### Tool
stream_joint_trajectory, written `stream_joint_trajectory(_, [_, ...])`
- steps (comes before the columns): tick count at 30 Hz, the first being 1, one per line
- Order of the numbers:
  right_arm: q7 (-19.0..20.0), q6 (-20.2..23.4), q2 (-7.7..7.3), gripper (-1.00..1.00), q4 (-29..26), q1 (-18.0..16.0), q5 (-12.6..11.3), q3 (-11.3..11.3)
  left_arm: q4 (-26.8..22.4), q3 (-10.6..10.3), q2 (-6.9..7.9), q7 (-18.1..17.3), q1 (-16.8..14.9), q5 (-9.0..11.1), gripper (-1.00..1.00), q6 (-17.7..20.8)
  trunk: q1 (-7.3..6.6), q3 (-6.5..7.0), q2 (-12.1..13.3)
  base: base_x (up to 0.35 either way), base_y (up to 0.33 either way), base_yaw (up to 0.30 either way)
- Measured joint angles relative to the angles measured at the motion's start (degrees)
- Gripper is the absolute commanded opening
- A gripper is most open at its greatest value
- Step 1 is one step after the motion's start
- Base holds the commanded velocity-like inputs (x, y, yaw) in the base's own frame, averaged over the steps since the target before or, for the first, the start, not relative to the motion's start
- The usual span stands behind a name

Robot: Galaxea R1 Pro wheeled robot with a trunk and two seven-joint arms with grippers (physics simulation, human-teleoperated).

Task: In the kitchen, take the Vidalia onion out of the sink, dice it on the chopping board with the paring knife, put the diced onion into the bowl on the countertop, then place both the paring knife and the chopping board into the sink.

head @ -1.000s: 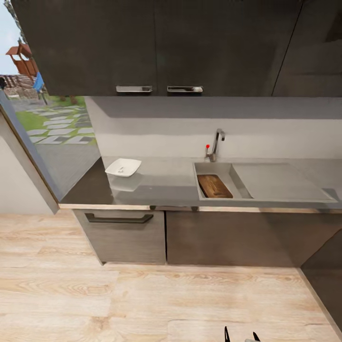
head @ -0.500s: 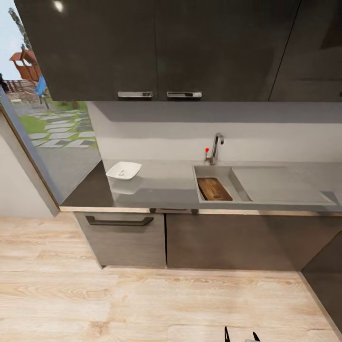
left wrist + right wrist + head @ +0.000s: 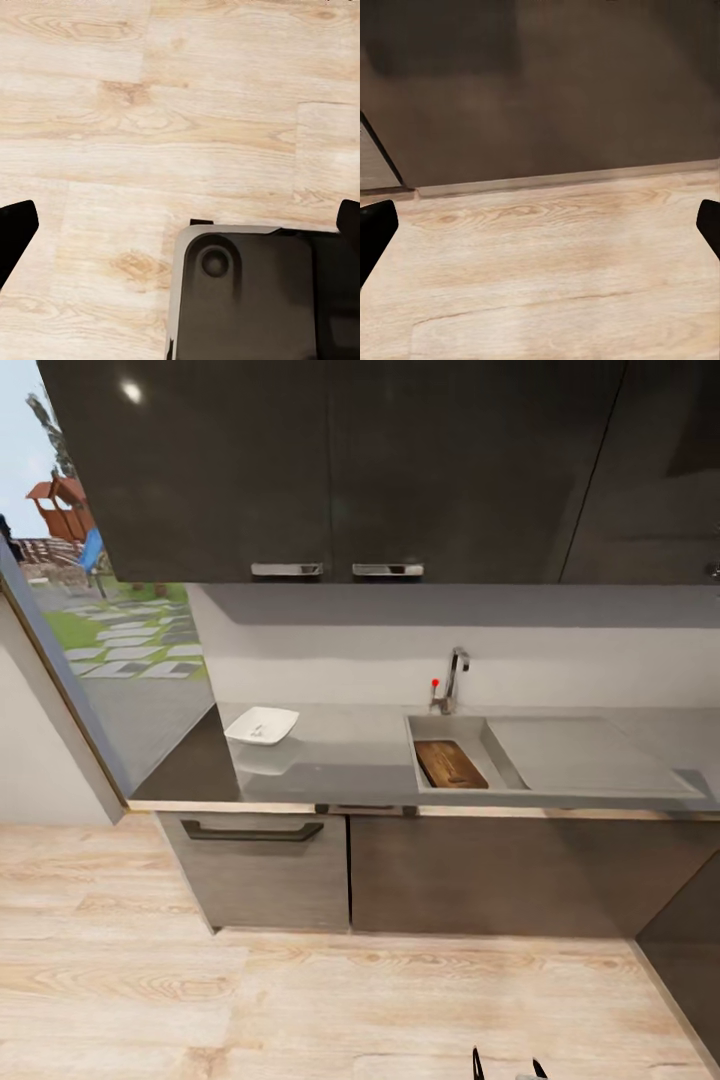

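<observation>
Chopping board [image 3: 450,764] lying in sink [image 3: 425,728]; both pincers being held released. Risk: knife unseen, search delay.

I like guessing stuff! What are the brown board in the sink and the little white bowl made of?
The chopping board looks like wood: brown with streaky grain and darker edges. The bowl looks like glazed ceramic, smooth, plain white, though it could be plastic.
</observation>
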Motion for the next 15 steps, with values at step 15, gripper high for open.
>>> stream_joint_trajectory(15, [0.0, -0.03, 0.03, 1.0, 0.0, 0.0, 0.0, 0.0, 0.07, 0.0, 0.0, 0.01, 0.02, -0.02, 1.0, 0.0, 0.0, 1.37, 0.0, 0.0, 0.0, 0.0])
